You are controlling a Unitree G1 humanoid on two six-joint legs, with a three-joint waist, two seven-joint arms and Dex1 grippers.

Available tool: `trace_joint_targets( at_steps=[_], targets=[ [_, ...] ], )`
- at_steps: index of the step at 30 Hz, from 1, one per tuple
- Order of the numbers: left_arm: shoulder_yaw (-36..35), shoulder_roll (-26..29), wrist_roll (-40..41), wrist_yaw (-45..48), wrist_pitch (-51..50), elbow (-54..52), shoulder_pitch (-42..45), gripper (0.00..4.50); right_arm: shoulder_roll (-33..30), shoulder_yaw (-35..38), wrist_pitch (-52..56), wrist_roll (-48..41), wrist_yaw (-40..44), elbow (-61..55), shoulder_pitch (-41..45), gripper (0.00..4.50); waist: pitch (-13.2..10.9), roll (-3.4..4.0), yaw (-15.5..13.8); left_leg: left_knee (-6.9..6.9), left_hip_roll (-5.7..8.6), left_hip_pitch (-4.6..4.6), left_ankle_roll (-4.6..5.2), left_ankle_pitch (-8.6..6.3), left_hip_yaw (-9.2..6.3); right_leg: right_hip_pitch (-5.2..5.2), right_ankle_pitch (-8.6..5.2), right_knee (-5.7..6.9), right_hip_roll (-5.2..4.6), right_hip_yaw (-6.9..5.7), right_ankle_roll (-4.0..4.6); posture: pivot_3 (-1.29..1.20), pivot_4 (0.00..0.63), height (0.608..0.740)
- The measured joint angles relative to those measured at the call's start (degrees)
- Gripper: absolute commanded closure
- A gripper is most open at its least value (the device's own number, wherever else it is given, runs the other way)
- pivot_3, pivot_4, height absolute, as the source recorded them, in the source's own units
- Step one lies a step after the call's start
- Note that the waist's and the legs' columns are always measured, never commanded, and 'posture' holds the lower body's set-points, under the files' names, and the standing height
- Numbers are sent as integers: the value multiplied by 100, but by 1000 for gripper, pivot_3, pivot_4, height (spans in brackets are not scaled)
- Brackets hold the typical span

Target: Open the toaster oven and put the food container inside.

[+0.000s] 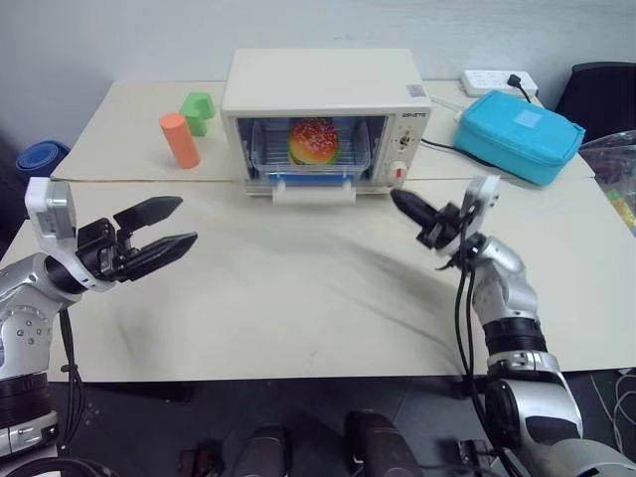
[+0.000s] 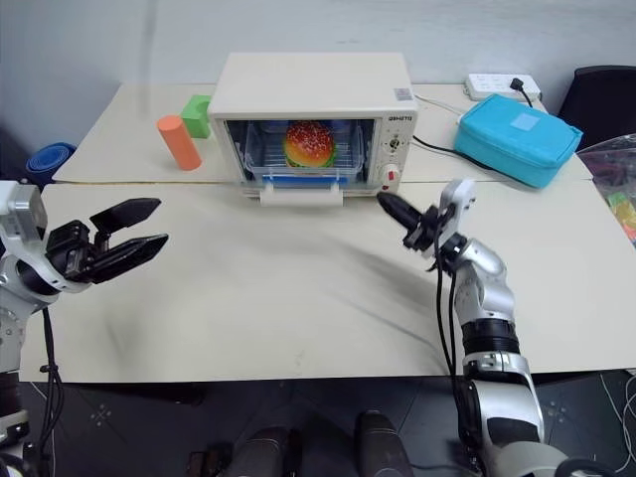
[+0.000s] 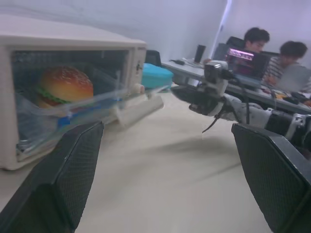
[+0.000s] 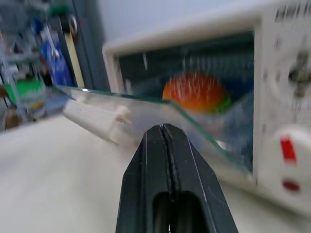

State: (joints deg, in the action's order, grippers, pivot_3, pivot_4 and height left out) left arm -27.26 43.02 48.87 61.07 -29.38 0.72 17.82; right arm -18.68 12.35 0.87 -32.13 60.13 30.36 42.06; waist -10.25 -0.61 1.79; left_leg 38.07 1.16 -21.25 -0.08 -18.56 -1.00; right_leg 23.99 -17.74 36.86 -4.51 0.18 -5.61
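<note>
The food container (image 1: 310, 149) is sitting inside the toaster oven (image 1: 326, 117), on the rack, with the toy burger (image 1: 314, 140) showing through its clear walls and a blue clip (image 1: 310, 178) facing front. The oven's glass door (image 4: 146, 109) is hanging partly lowered, its white bar handle (image 1: 314, 193) jutting toward the table's open middle.

The right gripper (image 1: 402, 204) is hovering just beside the oven's lower front corner, under the knobs and red button (image 1: 399, 172), its two black fingers pressed together and holding nothing; in the right wrist view the fingers (image 4: 167, 170) are pointing at the door's glass edge without touching it. The left gripper (image 1: 169, 227) is hanging well apart from the oven, over the table's near left part, its fingers spread wide with nothing between them.

Between the two grippers the cream table (image 1: 298, 308) is lying bare up to its near edge. Beyond the left gripper an orange cylinder (image 1: 180, 140) and a green block (image 1: 198, 112) are standing beside the oven. Beyond the right gripper a teal pouch (image 1: 519, 136) is lying near a power strip (image 1: 497, 81).

In the left wrist view two people (image 3: 272, 56) are sitting at a far desk, blurred. The oven's back wall is hard to make out behind the container
</note>
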Motion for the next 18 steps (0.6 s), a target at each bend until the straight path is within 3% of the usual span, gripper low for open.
trace_joint_targets(
  at_steps=[7, 11, 14, 18],
  targets=[
    [4, -251, -568, -390, 727, 232, -63, 29, -91, 101, 681, -269, -22, -194, 413, 4500, 0, 0, -11, -3, 2, -6, 4, -3, 1, 1, 0, -5, -3, 0, 0, 0, 150, 740],
    [69, -246, -1018, -284, 1256, 222, -583, 0, -765, -149, 973, -128, 408, -1026, -234, 3677, 0, 0, -29, -6, 3, -10, 15, -21, 0, 1, 0, -21, -4, -1, 0, 0, 150, 740],
    [129, -202, -1386, -267, 1509, 180, -1152, 0, -1224, -307, 903, 62, 767, -1767, -1152, 2652, 0, 0, -27, -8, 4, -16, 24, -32, 4, 0, 0, -39, -4, 2, 0, 0, 150, 740],
    [120, -125, -1656, -17, 1841, 165, -1958, 0, -1344, -263, 620, 69, 927, -2659, -2428, 1234, 0, 0, -5, -9, -2, -12, 22, -38, 11, -1, 0, -46, -2, 6, 0, 0, 150, 740]
  ],
)
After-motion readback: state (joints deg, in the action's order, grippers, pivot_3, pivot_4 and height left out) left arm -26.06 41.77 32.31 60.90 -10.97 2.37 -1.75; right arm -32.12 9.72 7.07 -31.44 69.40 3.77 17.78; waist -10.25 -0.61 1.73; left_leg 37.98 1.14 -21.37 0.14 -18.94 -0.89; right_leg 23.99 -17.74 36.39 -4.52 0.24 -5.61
